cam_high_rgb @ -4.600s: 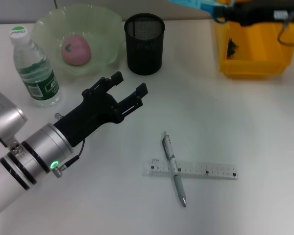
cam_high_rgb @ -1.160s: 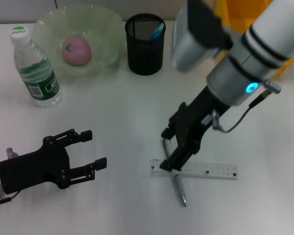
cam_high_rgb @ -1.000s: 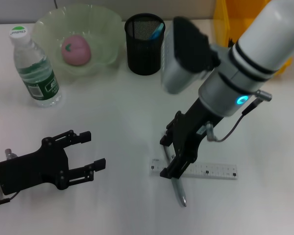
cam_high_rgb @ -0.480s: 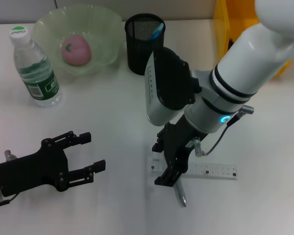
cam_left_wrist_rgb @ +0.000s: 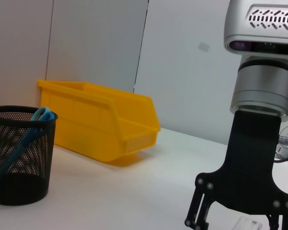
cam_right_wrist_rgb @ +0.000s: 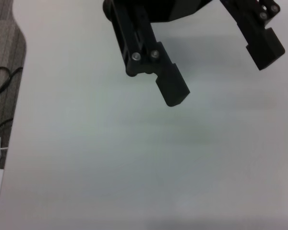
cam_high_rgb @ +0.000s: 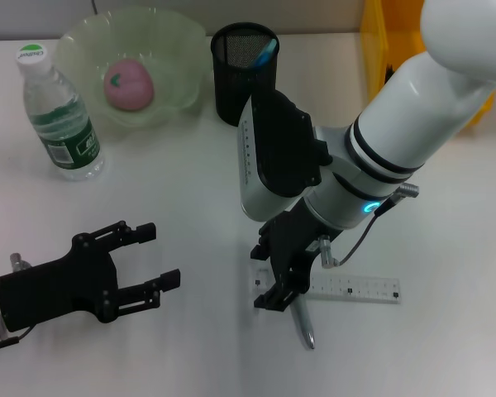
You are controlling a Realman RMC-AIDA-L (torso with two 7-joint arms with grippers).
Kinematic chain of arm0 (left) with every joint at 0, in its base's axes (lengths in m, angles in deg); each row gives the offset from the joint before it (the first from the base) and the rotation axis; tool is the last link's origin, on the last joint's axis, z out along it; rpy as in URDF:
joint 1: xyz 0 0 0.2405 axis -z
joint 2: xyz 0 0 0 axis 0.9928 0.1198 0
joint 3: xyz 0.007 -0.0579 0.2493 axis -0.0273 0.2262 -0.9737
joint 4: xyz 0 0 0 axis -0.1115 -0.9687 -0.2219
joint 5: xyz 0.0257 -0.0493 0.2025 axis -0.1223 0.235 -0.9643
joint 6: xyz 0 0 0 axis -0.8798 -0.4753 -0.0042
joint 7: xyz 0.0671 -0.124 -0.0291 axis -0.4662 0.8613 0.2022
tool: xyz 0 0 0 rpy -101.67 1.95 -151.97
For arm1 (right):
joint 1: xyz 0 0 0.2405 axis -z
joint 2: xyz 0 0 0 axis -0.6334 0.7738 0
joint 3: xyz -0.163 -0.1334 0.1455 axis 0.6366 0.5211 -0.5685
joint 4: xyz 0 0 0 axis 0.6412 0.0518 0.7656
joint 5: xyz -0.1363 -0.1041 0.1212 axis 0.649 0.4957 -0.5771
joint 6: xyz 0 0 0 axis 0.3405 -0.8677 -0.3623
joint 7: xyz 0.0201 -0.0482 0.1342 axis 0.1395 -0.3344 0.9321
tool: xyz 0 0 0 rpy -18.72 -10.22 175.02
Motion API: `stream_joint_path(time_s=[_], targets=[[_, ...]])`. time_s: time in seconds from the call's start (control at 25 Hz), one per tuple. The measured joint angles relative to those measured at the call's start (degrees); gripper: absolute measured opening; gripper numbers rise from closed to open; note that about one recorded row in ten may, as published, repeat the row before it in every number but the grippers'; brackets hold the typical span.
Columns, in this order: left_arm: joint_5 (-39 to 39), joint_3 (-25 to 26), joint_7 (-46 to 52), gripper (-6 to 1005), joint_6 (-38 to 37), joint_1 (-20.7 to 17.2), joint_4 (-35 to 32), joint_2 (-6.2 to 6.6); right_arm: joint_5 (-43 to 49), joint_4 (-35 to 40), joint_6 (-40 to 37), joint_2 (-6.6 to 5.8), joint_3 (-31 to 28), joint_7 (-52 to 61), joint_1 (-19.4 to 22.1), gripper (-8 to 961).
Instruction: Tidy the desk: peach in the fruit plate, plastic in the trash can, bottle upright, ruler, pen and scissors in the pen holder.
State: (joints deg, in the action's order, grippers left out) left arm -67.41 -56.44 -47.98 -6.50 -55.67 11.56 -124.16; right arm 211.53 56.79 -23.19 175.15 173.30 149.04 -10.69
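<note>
A plain white bench (cam_high_rgb: 446, 347) fills the head view, and the left wrist view shows pale wall panels behind it. The right arm reaches in from the far right and bends down toward the bench centre, its black right hand (cam_high_rgb: 288, 279) pointing down over the left end of the ruler (cam_high_rgb: 355, 289), fingers spread wide with the ruler's left end between them; the right wrist view shows the 2 fingers (cam_right_wrist_rgb: 170, 88) well apart above the bench. The left hand (cam_high_rgb: 136, 260) sits low at the near left, lying level just above the bench, fingers (cam_high_rgb: 134, 232) parted wide and empty. There is 1 yellow trash can (cam_high_rgb: 376, 50) at the far right, 1 pale green fruit plate (cam_high_rgb: 178, 37) at the far left holding 1 pink peach (cam_high_rgb: 128, 83), 1 bottle (cam_high_rgb: 59, 116) standing upright just left of the plate, its label text too small to read, 1 black mesh pen holder (cam_high_rgb: 244, 83) with the blue scissors (cam_high_rgb: 265, 53) standing inside, 1 clear ruler, and 1 pen (cam_high_rgb: 302, 321) lying across it, partly hidden by the right hand.
</note>
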Motion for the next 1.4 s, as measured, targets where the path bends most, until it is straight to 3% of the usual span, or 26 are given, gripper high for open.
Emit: stream_joint_path(time_s=[0.56, 0.72, 0.76, 1.04, 1.4], targets=[[0.3, 0.3, -0.1, 802, 0.0, 0.4, -0.1, -0.19, -0.5, -0.4, 0.6, -0.02, -0.9, 0.5, -0.1, 395], [0.4, 0.5, -0.1, 802, 0.0, 0.4, -0.3, -0.11, -1.2, 1.5, -0.4, -0.19, -4.4, 0.7, 0.5, 381], [0.4, 0.6, 0.0, 802, -0.1, 0.3, -0.4, -0.06, -1.2, 3.6, -1.4, -0.32, -9.3, 0.8, 1.3, 378], [0.5, 1.2, 0.3, 801, -1.8, 0.4, -0.7, -0.1, -1.0, 12.3, -0.9, -0.56, -21.2, -2.3, 4.7, 379], [0.6, 2.5, 0.8, 801, -2.3, 1.0, -1.6, -0.47, -3.3, 17.1, 10.4, -0.38, -23.6, -17.3, 9.8, 373]])
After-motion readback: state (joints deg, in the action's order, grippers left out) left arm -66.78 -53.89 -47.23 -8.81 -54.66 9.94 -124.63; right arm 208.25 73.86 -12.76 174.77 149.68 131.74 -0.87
